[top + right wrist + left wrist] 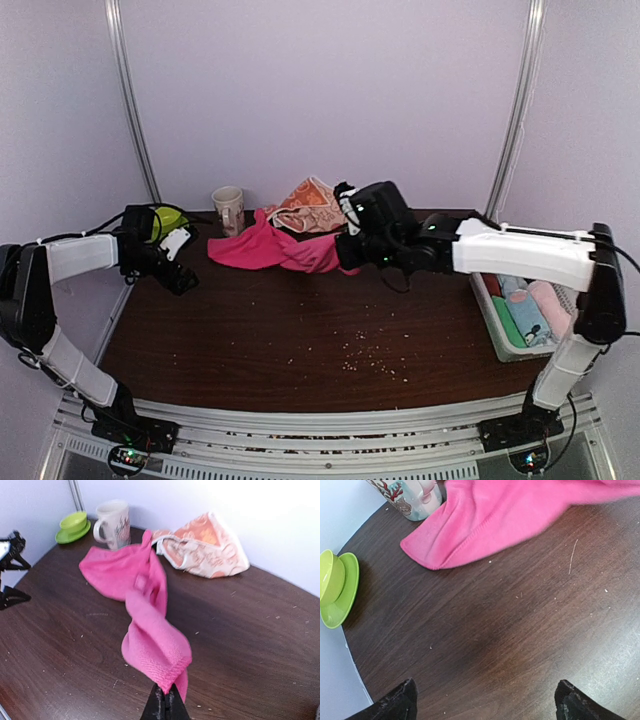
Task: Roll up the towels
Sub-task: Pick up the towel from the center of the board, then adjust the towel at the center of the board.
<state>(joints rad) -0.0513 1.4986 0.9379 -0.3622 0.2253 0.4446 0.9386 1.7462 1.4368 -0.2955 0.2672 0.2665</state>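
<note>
R gripper (164,706) has its fingers pressed together, pinching one corner of the pink towel (145,610) at the towel's right end. That end is lifted high off the table (300,330). The rest of the cloth trails twisted to the far left and lies flat there, w/ its left corner right up against the mug (410,497). The moving part is blurred.

Orange towel (310,205) w/ white print sits crumpled at the far edge by the back wall, just behind the pink one; can't tell if they touch.

L gripper (487,705) is spread wide and holds nothing. It hangs over bare table on the left, near the pink towel's left corner but apart from it.

Green cup & saucer (335,587) are at the far left edge, left of the mug. A basket (490,310) at the right edge holds rolled cloths. Crumbs are scattered mid-table.
</note>
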